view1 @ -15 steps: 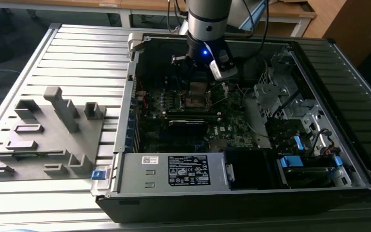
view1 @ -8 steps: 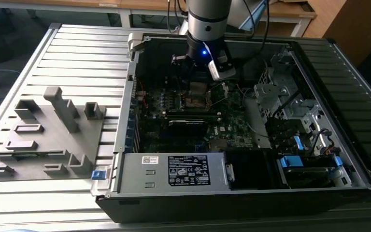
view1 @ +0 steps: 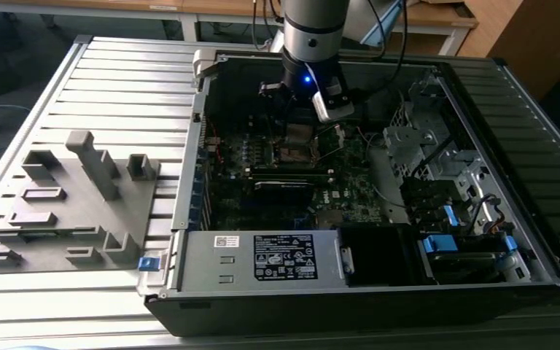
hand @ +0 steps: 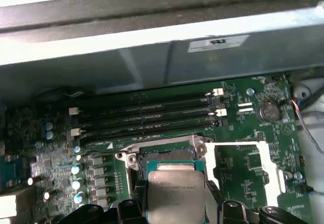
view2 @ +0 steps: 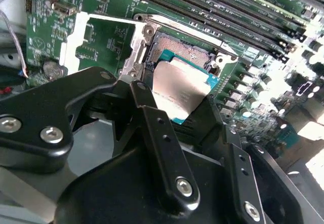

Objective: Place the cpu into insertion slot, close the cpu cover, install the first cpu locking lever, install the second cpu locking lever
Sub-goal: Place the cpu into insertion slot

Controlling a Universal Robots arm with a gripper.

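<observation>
Gripping the cpu [view2: 181,89] by two opposite edges, my pincer [view2: 177,98] is clenched on it, one of my black fingers [view2: 152,120] on each side of its dull grey metal top. The chip hangs just over the insertion slot [view2: 177,51] and hides the nearer part of it. The slot's contact field and silver rim show past the chip's far edge, so the chip is not yet seated. In the first wrist view the dark socket lies just beyond the chip.

Around the slot spreads the green motherboard [view1: 348,193], crowded with small capacitors and a round coin battery [hand: 267,112]. Beyond the slot run long black memory slots [hand: 147,115], side by side, and past them rises a grey metal wall [hand: 152,67] with a small label.

In the exterior view my arm [view1: 311,36] reaches straight down into the open computer case [view1: 358,310], which rests on a slatted metal table [view1: 114,87]. The case also holds a labelled power supply box [view1: 260,259] along its near edge and a metal drive cage [view1: 411,146] toward the exterior view's right. At the exterior view's left, beside the case, sits a grey fixture tray [view1: 66,204] with upright posts.
</observation>
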